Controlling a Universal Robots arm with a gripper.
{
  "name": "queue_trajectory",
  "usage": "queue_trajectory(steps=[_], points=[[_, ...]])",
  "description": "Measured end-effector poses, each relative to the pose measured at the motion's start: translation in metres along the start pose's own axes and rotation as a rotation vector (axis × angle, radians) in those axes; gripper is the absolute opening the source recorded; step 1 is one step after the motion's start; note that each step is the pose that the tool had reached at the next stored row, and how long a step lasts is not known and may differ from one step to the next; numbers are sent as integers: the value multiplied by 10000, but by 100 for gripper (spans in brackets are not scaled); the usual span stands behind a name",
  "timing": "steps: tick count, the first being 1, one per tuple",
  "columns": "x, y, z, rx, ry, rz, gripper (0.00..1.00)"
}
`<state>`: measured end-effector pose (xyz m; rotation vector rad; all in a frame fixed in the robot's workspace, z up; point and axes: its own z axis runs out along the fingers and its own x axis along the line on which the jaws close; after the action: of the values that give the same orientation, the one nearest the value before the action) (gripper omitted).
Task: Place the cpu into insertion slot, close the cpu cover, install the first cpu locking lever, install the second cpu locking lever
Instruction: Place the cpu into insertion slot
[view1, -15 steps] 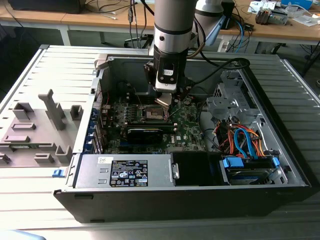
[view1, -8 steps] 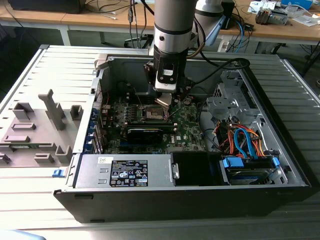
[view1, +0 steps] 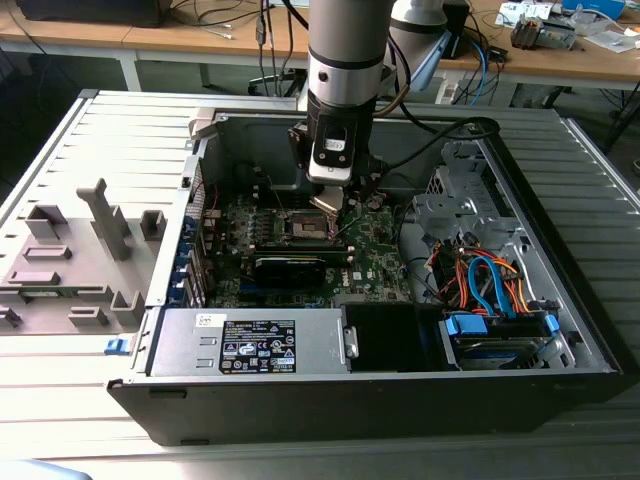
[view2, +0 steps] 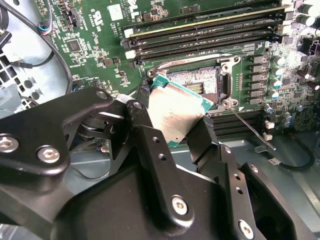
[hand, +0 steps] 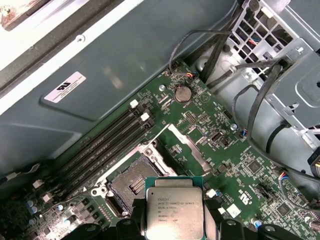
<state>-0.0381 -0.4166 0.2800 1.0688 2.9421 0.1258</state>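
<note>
Chip pinched by opposite edges in part-open gripper, hovering above empty socket; light, stiff (underside likely fragile), so edges only.

This looks like a robotics lab or electronics workshop: an opened computer case, its green circuit board and coloured wiring laid bare, lies on a grey slatted metal table under a robot arm, beside a grey moulded parts fixture. Behind it stand wooden tables strewn with loose cables and small electronic parts.
</note>
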Motion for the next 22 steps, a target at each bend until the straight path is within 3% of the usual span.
queue_trajectory(steps=[22], points=[[0,0,1,-4,-16,205,55]])
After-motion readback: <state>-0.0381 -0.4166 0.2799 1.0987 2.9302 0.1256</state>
